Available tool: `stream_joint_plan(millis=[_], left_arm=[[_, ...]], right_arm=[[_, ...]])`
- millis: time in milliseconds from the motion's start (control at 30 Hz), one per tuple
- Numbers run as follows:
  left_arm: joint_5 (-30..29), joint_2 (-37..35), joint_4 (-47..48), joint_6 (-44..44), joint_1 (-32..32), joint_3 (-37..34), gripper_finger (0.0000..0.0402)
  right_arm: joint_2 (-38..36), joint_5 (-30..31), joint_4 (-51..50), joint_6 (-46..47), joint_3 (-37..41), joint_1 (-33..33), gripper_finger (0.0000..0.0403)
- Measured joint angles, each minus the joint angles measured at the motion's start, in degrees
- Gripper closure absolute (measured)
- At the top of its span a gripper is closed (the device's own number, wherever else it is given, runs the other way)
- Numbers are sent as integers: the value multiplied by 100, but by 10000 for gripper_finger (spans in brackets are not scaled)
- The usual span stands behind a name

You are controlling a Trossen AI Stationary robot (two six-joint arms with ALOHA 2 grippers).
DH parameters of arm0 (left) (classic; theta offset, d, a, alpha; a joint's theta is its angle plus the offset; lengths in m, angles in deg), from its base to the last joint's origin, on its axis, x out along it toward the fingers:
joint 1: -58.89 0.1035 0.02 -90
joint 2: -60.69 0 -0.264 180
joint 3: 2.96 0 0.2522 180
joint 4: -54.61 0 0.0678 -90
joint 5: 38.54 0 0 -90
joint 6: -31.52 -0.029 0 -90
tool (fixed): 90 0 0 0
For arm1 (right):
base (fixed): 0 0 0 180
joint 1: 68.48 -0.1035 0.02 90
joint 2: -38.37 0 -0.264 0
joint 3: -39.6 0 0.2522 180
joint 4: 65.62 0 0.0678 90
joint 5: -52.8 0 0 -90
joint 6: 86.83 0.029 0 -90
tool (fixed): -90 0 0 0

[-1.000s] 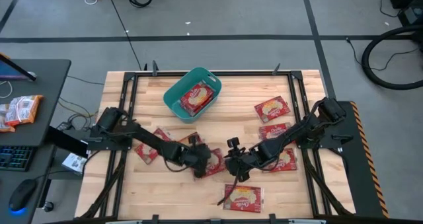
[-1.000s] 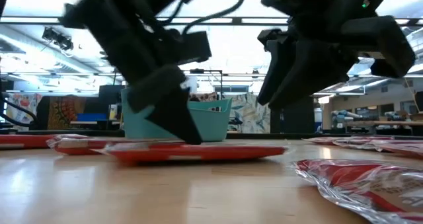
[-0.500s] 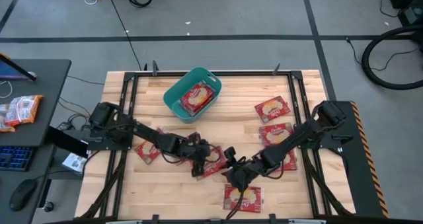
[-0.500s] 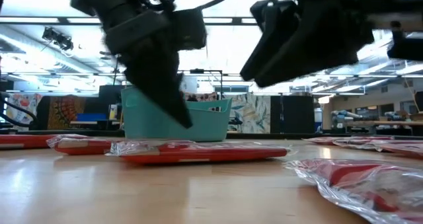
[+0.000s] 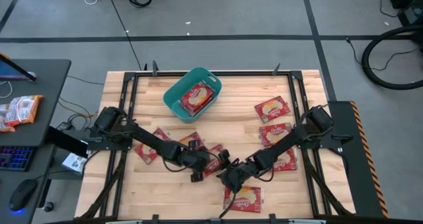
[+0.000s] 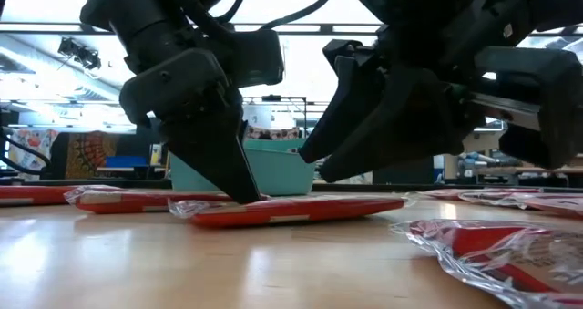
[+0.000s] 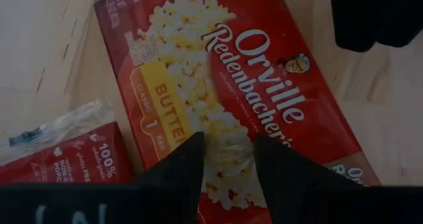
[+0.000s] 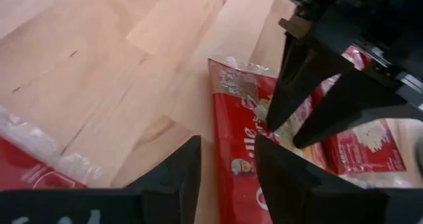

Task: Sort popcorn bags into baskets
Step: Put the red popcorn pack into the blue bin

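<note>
The surface (image 5: 238,95) is a pale wooden butcher-block top of glued strips, framed by black metal rails, filling the middle of the high view. Two dark jointed arms reach in from the left and right edges and meet low at centre.

In the upper middle sits the basket (image 5: 173,92) — a teal plastic tub with rounded corners and a rolled rim, set at an angle, with a red packet lying flat inside. In the low view its teal wall (image 6: 187,174) shows behind the arms.

The popcorn bags are flat, glossy red film packets with crinkled clear seams and a cream-yellow oval of printed popcorn. Three lie right of centre (image 5: 272,108), one sits at the bottom centre (image 5: 248,197), and a few cluster left of centre (image 5: 147,152).

The left hand (image 5: 197,167) presses down on one bag (image 5: 213,159) at lower centre; in its wrist view the two dark wedge-shaped fingers (image 7: 175,171) stand parted, tips on the printed face (image 7: 218,92), not clenched on it. In the low view that bag (image 6: 301,210) lies slightly tilted on the wood.

The right hand (image 5: 229,178) hovers just beside it, fingers (image 8: 177,174) spread apart and holding nothing — the same bag's end (image 8: 234,138) lies ahead of them.

At far left, on a dark desk, rests an orange-white snack packet (image 5: 18,110).
</note>
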Motion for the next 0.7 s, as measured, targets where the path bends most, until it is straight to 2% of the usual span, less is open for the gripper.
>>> stream_joint_plan(millis=[267, 467, 700], left_arm=[[-233, 22, -258, 202, 4, -16, 260], [-221, 26, -295, 216, 8, -20, 260], [-193, 28, -289, 113, 9, -22, 260]], right_arm=[[260, -249, 81, -475, -1, 167, 234], [427, 479, -64, -710, -14, 200, 231], [422, 590, -355, -1053, -26, 263, 247]])
